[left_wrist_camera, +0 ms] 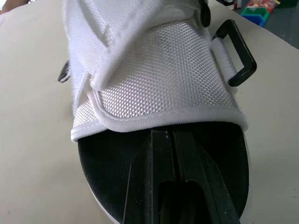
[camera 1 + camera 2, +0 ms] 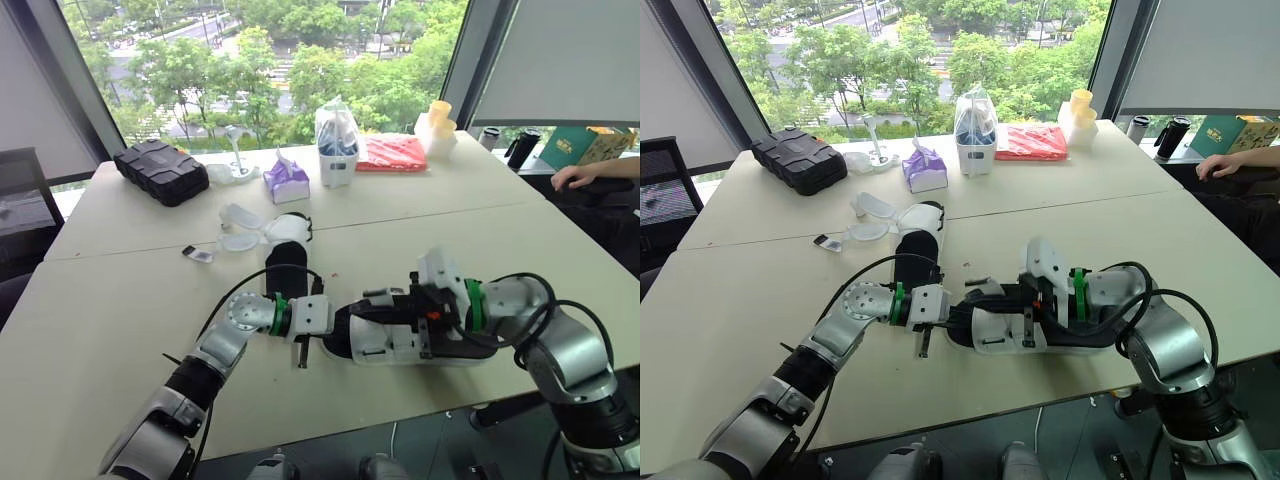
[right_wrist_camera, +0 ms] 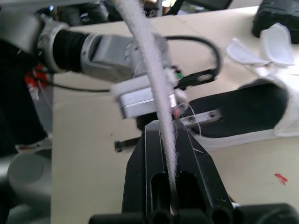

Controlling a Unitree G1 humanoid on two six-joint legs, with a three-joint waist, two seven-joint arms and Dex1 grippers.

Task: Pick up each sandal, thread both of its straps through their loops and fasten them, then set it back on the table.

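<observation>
**A:** What's the room like?

**B:** A pale cream table, its tops pushed together with seams showing, stands against tall windows with green trees outside. A second desk sits beyond the right edge, where a person's hand rests by a green box.

**A:** Anything hard to read?

**B:** The person is cut off at the frame. The right arm's wrist covers one end of the near sandal. I can't make out what is in the clear bag at the far edge.

**A:** And the counts?

**B:** There are two sandals. The near one lies along the near edge, between the two arms. The second sandal lies toward the table's middle, with pale plastic pieces just beside it. There is one black case at the far left corner and one purple tissue pack. One red packet and one yellow-and-white stack sit toward the far right corner.

**A:** The end effectors?

**B:** Two. The left end effector has its fingers pressed together over the near sandal's black footbed, and I can't tell whether they pinch anything. A black loop sticks out from the sandal's side. The right end effector is clenched on a white strap running between its fingers.
</observation>
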